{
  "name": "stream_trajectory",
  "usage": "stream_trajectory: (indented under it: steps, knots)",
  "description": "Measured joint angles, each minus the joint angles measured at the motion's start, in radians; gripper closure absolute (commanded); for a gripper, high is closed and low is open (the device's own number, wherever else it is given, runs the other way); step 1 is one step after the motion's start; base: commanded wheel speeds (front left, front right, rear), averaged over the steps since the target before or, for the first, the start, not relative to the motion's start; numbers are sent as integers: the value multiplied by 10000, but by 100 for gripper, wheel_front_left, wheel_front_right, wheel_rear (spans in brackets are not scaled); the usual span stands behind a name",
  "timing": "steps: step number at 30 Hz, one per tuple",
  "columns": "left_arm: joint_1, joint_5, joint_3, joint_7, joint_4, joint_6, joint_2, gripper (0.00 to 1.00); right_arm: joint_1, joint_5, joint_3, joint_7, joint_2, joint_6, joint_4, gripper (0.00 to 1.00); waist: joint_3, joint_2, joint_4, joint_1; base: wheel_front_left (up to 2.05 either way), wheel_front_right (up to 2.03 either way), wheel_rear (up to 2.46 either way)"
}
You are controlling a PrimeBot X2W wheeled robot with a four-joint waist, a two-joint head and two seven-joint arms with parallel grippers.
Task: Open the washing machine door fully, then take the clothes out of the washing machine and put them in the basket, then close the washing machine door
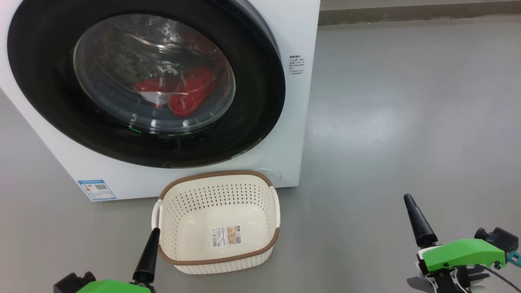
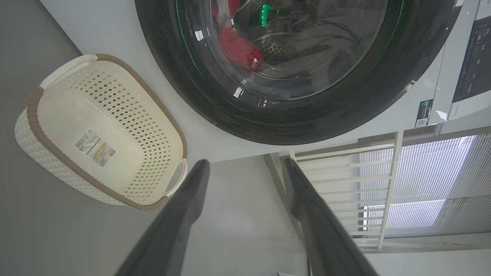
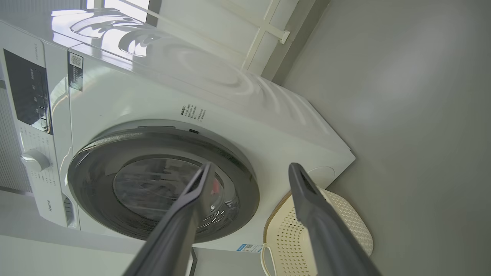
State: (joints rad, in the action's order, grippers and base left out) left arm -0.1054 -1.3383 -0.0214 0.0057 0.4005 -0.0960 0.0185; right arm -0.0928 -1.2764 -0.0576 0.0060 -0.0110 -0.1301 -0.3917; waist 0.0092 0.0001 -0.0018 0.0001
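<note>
The washing machine (image 1: 294, 122) is a white front-loader. Its door (image 1: 49, 81), a wide black rim around a clear glass bowl, lies shut against the front. Behind the glass, red clothes (image 1: 185, 91) lie in the steel drum. The cream basket (image 1: 215, 173) with a brown rim stands on the floor just in front of the machine, holding nothing but a paper label. My left gripper (image 2: 245, 161) is open, one finger (image 1: 148, 252) close by the basket's near left corner. My right gripper (image 3: 250, 165) is open, low at the right, its finger (image 1: 419, 221) well clear of the basket.
Bare grey floor (image 1: 407, 106) stretches to the right of the machine up to a wall base (image 1: 407, 12). The machine's control panel (image 3: 30, 92) and knob (image 3: 34, 160) sit above the door. White window rails (image 2: 383, 184) stand beside the machine.
</note>
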Motion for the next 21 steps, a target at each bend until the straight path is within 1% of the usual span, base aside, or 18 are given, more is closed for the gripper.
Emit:
stream_trajectory:
  steps: [5, 10, 15, 21]
  knots:
    - [-79, 790, -36, -127, -10, 79, -2, 0, -148, 679, 59, -163, -8, 0, 13, 0, 21, 0, 0, 0, 0, 0, 0]
    - [-252, 1509, -48, -278, -69, 90, -2, 0, -183, 1710, 111, -320, -31, 0, 61, 0, 50, 0, -6, 0, 0, 0, 0]
    - [-333, 2174, -69, -439, -102, 109, -4, 0, -381, 2466, 173, -472, -63, 0, 222, 0, 64, 0, -18, 0, 0, 0, 0]
    - [-440, 3141, -86, -614, -270, 268, -4, 0, -398, 3438, 268, -602, -94, 0, 355, 0, 90, 0, -23, 0, 0, 0, 0]
